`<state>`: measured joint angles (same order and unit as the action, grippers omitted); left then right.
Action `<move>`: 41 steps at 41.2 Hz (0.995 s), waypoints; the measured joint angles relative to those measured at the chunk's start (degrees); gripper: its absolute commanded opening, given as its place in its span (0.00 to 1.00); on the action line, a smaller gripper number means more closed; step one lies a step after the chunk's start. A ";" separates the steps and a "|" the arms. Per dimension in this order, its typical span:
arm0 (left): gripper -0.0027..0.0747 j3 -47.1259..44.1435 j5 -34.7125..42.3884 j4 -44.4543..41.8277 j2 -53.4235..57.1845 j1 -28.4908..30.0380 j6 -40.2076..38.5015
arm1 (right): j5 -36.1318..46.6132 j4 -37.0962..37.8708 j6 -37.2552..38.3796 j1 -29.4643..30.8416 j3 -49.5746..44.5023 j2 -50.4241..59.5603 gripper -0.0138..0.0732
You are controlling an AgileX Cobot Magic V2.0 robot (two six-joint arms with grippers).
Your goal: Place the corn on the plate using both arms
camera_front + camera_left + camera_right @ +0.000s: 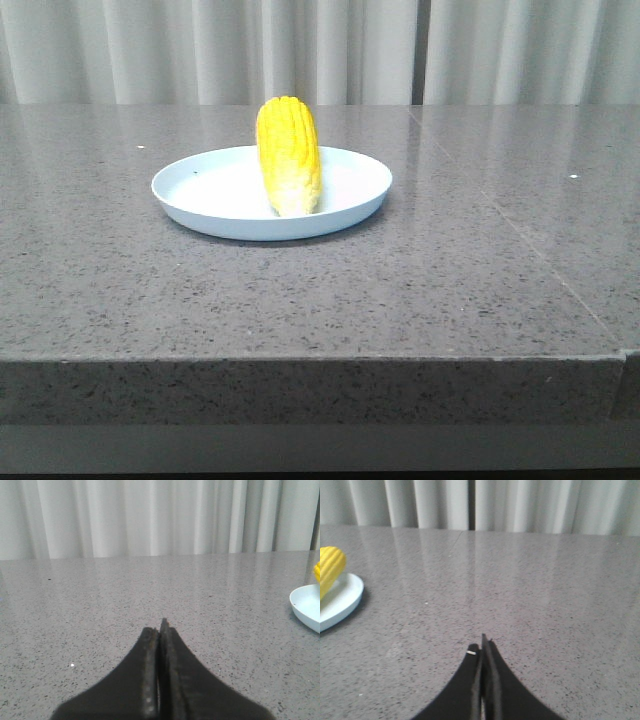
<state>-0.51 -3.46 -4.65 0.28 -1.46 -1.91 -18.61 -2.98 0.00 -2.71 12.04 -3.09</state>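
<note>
The corn (288,155) lies in the plate (200,200), paler end toward the camera, so placement appears complete; the next move likely calls only for keeping both arms clear. The cob is bright yellow with ribbed kernel rows; the plate is round, shallow, smooth, pale blue-white with a low rim. It sits on a speckled grey stone-like table (420,290). The left gripper (161,630) and right gripper (483,647) are clenched, empty, apart from the plate

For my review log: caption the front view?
Corn lies on the plate on the grey table; no arms visible.
</note>
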 measured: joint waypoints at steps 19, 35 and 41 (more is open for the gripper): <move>0.01 0.00 0.10 0.00 0.00 0.00 0.00 | 14.20 -1.21 0.00 3.11 -13.68 3.67 0.08; 0.01 0.00 0.10 0.00 0.00 0.00 0.00 | 18.61 -1.44 0.00 3.11 -13.68 3.67 0.08; 0.01 0.00 0.10 0.00 0.00 0.00 0.00 | 18.61 -1.44 0.00 3.11 -13.68 3.67 0.08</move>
<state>-0.51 -3.36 -4.65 0.28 -1.46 -1.91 0.00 -4.42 0.00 0.41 -1.64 0.58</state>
